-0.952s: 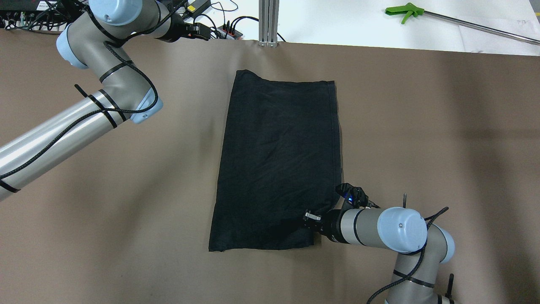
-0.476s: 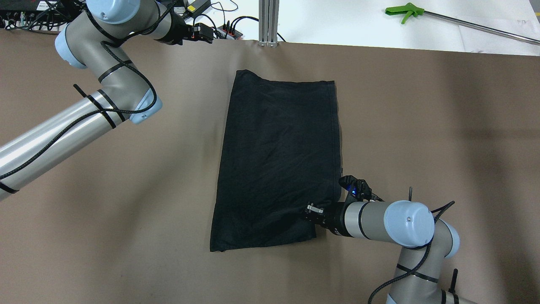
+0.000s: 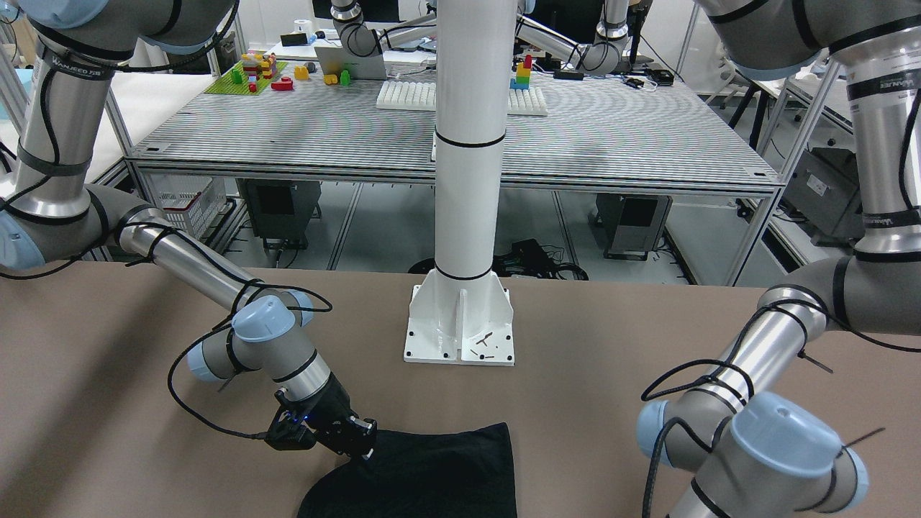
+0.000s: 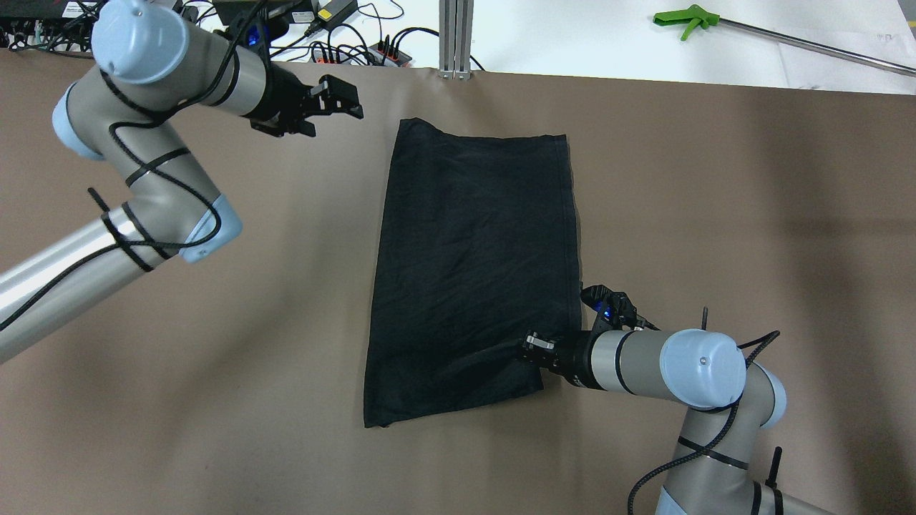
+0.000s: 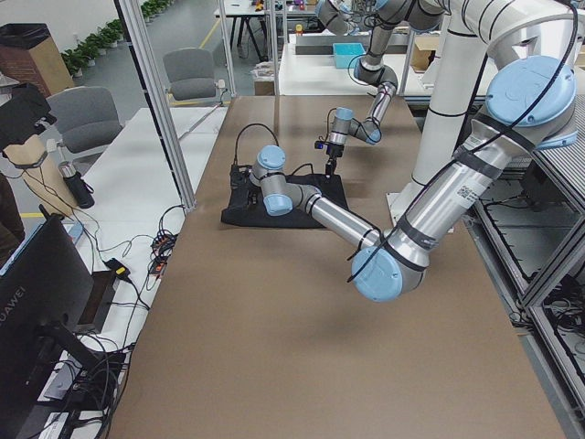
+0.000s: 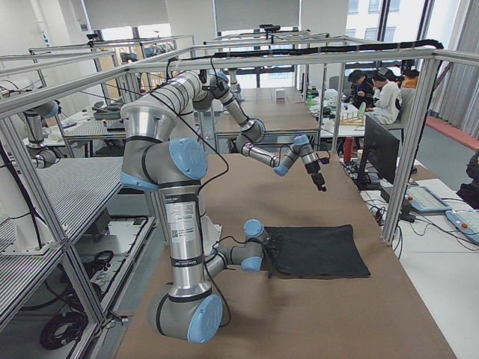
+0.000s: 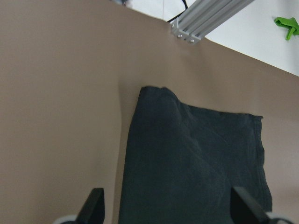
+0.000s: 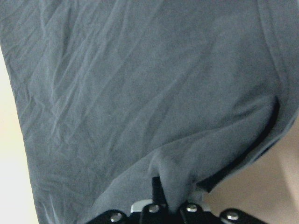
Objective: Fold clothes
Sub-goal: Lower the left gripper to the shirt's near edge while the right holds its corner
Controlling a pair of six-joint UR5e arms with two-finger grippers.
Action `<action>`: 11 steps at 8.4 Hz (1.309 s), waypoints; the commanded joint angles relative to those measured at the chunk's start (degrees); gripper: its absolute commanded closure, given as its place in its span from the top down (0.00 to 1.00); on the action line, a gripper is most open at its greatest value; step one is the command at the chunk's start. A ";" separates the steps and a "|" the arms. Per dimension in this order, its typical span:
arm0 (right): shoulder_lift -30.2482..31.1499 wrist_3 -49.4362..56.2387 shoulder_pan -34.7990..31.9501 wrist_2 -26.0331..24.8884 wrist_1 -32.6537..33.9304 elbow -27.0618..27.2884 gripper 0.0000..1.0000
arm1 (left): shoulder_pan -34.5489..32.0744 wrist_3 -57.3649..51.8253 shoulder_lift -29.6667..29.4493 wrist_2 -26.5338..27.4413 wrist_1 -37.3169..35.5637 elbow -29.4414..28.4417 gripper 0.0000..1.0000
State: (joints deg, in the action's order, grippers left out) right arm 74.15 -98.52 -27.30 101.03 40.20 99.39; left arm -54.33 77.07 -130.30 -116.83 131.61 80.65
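The clothes [image 4: 472, 265] are a single black fabric piece. It lies spread on the brown surface [image 4: 215, 357], out in front of the white pillar [image 3: 468, 180]. Its nearest edge is clear of the pillar's base plate [image 3: 460, 327] and does not touch it. The piece runs lengthwise away from the pillar and is mostly flat, with light creases.

Right claw [image 4: 531, 348]: clamped on the clothes. It grips the fabric near the corner closest to the pillar, on the robot's right side. The right wrist view shows a fold of fabric pinched between the fingers. The fabric is drawn into a low ridge leading to the claw, and the hem beside it is curled up off the surface.

Left claw [image 4: 343, 100]: fingers apart, holding nothing. It hangs above the surface at the end of the clothes farthest from the pillar, just beside the corner on the robot's left, and is not in contact with the fabric. The left wrist view looks down on that far end between the two spread fingers.
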 commanded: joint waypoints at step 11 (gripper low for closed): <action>-0.85 2.28 -0.47 -1.19 0.05 1.60 0.00 | 38.48 21.55 21.93 36.56 11.48 17.25 0.94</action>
State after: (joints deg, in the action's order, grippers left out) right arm 73.32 -96.65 -27.71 99.87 40.25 100.99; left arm -20.64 97.66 -108.42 -84.96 143.20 97.44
